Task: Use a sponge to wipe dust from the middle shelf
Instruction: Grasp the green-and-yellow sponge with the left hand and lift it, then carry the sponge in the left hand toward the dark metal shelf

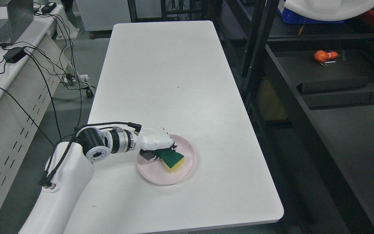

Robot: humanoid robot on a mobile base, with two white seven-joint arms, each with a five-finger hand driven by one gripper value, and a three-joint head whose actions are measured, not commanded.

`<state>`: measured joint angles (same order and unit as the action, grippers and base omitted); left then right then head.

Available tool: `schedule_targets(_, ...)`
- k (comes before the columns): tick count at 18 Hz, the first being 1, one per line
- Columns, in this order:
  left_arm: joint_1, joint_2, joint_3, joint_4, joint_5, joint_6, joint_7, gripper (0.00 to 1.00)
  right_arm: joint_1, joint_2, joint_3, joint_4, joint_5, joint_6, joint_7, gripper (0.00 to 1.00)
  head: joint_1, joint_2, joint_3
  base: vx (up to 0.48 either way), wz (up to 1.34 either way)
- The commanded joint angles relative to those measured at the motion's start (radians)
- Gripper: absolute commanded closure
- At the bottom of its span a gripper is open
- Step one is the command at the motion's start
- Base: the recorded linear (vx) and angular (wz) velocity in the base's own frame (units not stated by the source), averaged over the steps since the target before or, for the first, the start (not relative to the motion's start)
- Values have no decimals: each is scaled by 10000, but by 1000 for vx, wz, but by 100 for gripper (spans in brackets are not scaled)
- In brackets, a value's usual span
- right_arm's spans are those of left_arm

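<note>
Long white table point(161, 81): green-and-yellow sponge point(173, 160) on round pink plate point(187, 172) is clamped by left hand point(154, 143) fingers; dark shelf rack point(330, 78) not wiped yet, it seems.

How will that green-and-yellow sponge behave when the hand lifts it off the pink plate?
The sponge looks like soft foam with a scouring top, so probably light and squashy under the left hand closed on it. Its rough green face likely resists slipping. The shallow plate might slide if dragged.

Arm shell: glossy white left arm point(63, 182), lower left of the frame.
Joint: black cylindrical wrist housing, silver ring beside it.
Cable: thin black wire looped along the top, plugged near the wrist.
Hand: left hand point(156, 140), white moulded casing, dark fingertips.
</note>
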<state>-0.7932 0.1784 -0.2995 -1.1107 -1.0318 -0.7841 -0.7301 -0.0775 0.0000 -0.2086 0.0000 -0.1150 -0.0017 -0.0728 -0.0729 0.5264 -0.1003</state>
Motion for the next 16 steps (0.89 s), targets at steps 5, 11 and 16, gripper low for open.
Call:
schedule_targets(5,-1406,-5,1583,-595,269,-13,-184,80,-7,-175,0,-175,0,722,7,0,0,0,0,0,0)
schedule_targets(11,-2269,-5,1645,-2160,807,-13,-615,80,-7,-175,0,-175,0,722,7,0,0,0,0,0,0)
schedule_targets(16,-1518,41,2105,-2361,945,-13,-615,80,8,-175,0,-175,0,737,7,0,0,0,0,-6,1)
